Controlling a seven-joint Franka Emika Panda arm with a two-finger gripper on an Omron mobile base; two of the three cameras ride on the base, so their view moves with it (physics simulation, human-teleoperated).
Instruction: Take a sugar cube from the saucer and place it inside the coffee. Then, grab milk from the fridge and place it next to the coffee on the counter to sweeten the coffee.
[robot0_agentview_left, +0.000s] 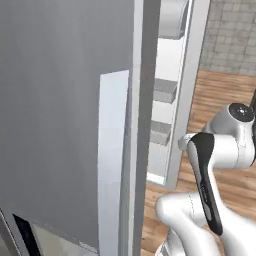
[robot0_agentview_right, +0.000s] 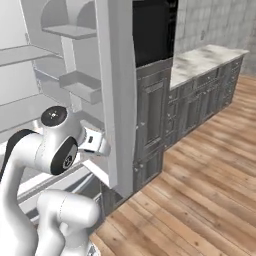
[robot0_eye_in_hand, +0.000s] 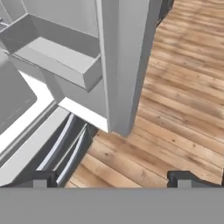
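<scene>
Fridge (robot0_agentview_right: 60, 75) — white, door (robot0_agentview_right: 116, 90) swung open, pale shelves and door bins showing; no milk carton discernible on them. Gripper (robot0_eye_in_hand: 113, 179) — fingertips spread wide, holding nothing, beside the door's lower edge over the wooden floor (robot0_eye_in_hand: 175, 109). Risk: wrist clipping the door edge while reaching inward. Counter (robot0_agentview_right: 200, 60) — well apart, past the dark cabinets.

A rendered home kitchen: the fridge (robot0_agentview_right: 112, 90) stands open, its white door carrying pale shelf bins (robot0_eye_in_hand: 61, 59). Beside it run dark grey cabinets (robot0_agentview_right: 200, 100) under a marble-look counter (robot0_agentview_right: 205, 59), with a grey tiled wall (robot0_agentview_left: 232, 35) behind and a wood-plank floor (robot0_eye_in_hand: 175, 113).
</scene>
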